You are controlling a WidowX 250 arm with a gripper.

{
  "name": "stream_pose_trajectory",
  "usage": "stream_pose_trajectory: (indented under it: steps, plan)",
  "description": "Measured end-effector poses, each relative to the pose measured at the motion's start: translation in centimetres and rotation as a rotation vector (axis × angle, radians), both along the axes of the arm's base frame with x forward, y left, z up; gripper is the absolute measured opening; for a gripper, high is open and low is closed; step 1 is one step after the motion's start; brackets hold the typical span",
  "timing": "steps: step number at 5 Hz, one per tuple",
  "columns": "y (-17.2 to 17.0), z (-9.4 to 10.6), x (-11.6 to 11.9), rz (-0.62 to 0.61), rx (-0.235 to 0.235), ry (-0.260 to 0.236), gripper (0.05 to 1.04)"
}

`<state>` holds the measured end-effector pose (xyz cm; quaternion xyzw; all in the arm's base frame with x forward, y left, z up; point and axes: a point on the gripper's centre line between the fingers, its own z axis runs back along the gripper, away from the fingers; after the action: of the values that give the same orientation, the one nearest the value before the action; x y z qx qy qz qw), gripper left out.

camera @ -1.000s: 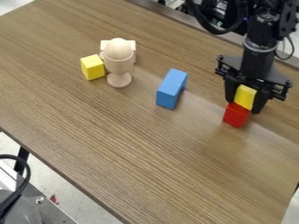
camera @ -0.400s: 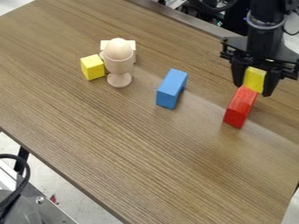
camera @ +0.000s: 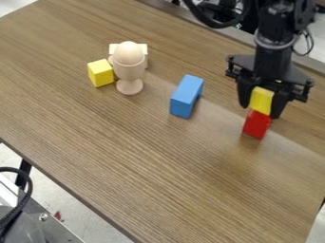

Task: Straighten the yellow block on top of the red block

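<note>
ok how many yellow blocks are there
2. One yellow block sits just left of the beige cup; a second yellow block is in the gripper, by the red block. Any behind the arm would be hidden.

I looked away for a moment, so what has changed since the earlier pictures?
The gripper first went right and up in the picture, then came back left and down, ending slightly left of where it began. The yellow block in its jaws travelled along, never let go. The red block, blue block and egg cup stayed put.
</note>
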<state>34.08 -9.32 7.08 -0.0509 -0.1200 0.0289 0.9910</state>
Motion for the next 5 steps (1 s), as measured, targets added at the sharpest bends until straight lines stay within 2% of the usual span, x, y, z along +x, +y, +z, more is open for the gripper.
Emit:
stream_pose_trajectory:
  steps: [1, 2, 3, 5]
  plan:
    - [0.2, -0.54, -0.27, -0.004, 0.012, -0.003, 0.588]
    - [0.13, -0.61, -0.05, 0.005, 0.007, -0.023, 0.588]
    - [-0.27, -1.2, 0.04, 0.011, 0.0, -0.023, 0.588]
    - [-0.74, -1.08, 0.58, 0.024, -0.016, -0.025, 0.588]
